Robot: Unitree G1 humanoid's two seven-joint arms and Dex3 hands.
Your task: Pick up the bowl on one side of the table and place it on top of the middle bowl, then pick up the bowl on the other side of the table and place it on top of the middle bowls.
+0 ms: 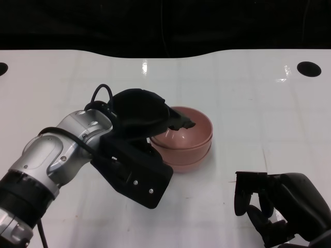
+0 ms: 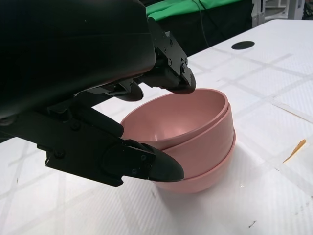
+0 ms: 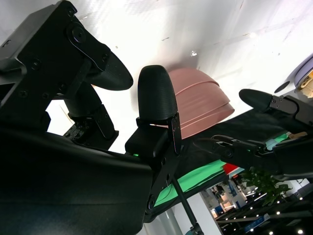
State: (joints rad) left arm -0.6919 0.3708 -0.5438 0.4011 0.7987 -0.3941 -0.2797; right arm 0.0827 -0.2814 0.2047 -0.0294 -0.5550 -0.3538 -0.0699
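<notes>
Three pink bowls [image 1: 195, 140] sit nested in one stack at the table's middle, also shown in the left wrist view [image 2: 200, 137] and the right wrist view [image 3: 201, 100]. My left hand [image 1: 142, 111] is at the stack's left side. Its upper fingers [image 2: 182, 78] hover at the top bowl's rim, and the thumb [image 2: 156, 166] lies low against the outside of the stack. The wide spread between them pinches nothing. My right hand [image 1: 274, 206] rests near the table's front right, apart from the bowls, fingers loosely curled and holding nothing.
The white table [image 1: 258, 103] has a dark round hole [image 1: 309, 68] at the far right and another at the far left edge [image 1: 2, 68]. A small orange mark [image 2: 295, 148] lies on the table beside the stack.
</notes>
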